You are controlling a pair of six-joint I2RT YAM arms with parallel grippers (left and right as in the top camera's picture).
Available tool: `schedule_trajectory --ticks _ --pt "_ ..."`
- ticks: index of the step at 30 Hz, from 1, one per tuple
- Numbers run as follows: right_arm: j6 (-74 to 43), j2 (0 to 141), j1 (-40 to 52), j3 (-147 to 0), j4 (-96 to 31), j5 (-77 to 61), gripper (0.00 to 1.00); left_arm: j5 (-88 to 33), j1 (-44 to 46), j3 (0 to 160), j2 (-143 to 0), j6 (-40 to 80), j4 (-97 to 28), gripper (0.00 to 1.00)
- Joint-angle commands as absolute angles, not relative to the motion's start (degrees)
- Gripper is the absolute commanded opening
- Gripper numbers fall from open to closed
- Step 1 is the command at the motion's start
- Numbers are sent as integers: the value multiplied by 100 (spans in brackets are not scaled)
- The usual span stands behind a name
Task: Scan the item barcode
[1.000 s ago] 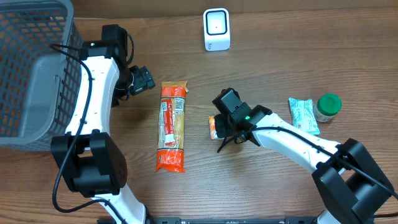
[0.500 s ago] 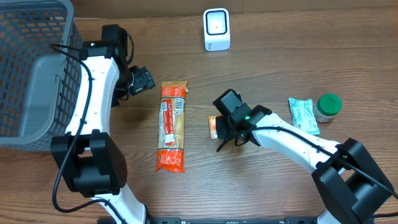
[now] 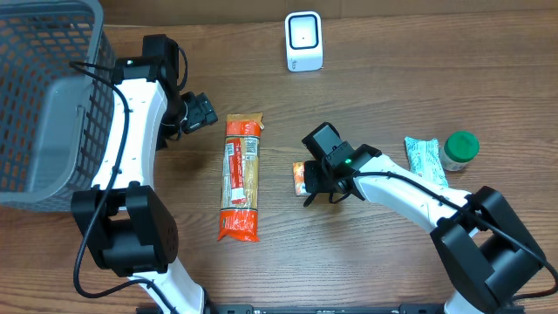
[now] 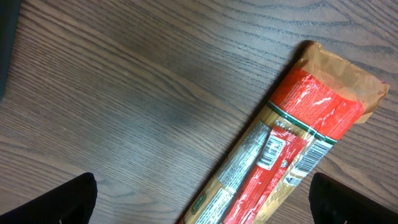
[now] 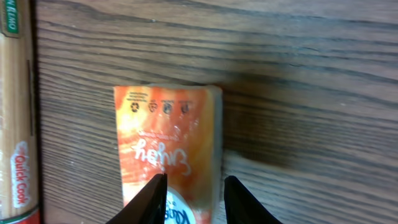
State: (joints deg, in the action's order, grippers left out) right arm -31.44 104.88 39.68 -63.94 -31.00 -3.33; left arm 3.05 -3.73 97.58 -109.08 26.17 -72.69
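Note:
A small orange packet lies on the wooden table, right of a long red and tan pasta packet. My right gripper hangs just over the orange packet. Its jaws are narrowly apart: the left finger covers the packet's face and the right finger stands past its right edge. My left gripper is wide open above the table beside the pasta packet's top end, holding nothing. The white scanner stands at the back centre. No barcode side of the orange packet shows.
A grey mesh basket fills the back left corner. A teal packet and a green-lidded jar sit at the right. The pasta packet's edge lies close to the orange packet's left.
My right gripper has barely moved over the orange packet. The packet and the left arm have stayed put.

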Motion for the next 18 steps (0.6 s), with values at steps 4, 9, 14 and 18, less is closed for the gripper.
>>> schedule_trajectory --ticks 4,9,14,18 --pt "-3175 10558 3951 -6370 -2851 -458 30 314 -331 9760 -10798 2576 -7279 99" --pt "-3494 10558 3951 -6370 -2902 -248 28 314 -331 9760 -10798 2576 -7279 100" --pt "-3524 10562 3951 -6370 -2891 -244 28 311 -331 9760 -10798 2574 -7279 100" --pt "-3586 10645 3951 -6370 -2849 -270 28 314 -331 9760 -10798 2576 -7279 100"
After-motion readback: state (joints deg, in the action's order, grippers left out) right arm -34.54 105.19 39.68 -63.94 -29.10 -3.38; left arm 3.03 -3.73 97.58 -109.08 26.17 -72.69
